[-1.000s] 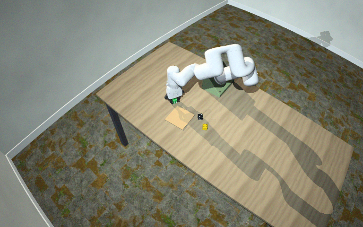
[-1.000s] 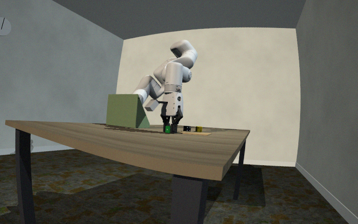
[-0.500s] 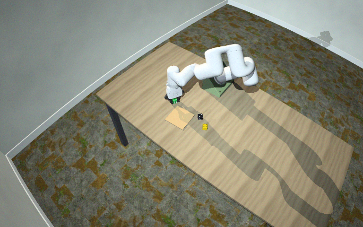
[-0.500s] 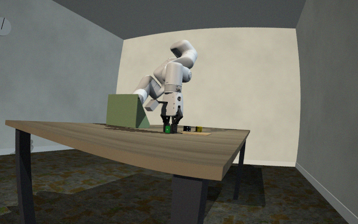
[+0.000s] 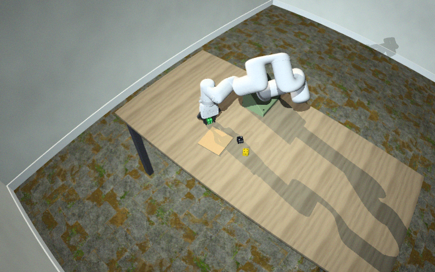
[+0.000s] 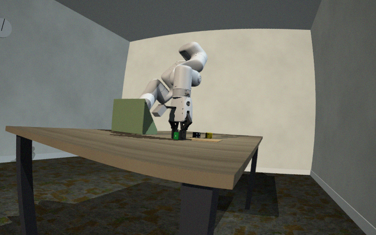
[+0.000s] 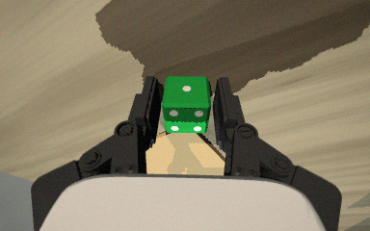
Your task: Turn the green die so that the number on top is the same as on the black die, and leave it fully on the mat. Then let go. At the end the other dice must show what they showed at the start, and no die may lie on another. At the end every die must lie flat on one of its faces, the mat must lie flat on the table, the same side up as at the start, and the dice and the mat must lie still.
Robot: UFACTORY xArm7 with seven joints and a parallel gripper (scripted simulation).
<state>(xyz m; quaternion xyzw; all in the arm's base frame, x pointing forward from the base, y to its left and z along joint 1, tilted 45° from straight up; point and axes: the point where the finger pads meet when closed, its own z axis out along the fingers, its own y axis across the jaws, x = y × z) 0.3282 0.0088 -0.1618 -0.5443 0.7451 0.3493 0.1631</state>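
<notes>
The green die (image 5: 209,120) lies on the bare table just off the far corner of the tan mat (image 5: 215,140). My gripper (image 5: 209,122) is lowered around it, one finger on each side. In the wrist view the die (image 7: 187,103) sits between the fingertips with a thin gap on both sides, so the gripper is open. One face shows a single pip; the adjoining face shows several. The black die (image 5: 239,139) lies on the table right of the mat. In the side view the gripper (image 6: 178,135) reaches down to the table at the green die (image 6: 176,135).
A yellow die (image 5: 246,152) lies next to the black die, off the mat. The arm's green base block (image 5: 259,103) stands behind. The mat shows under the gripper in the wrist view (image 7: 185,158). The table's left edge is some way off.
</notes>
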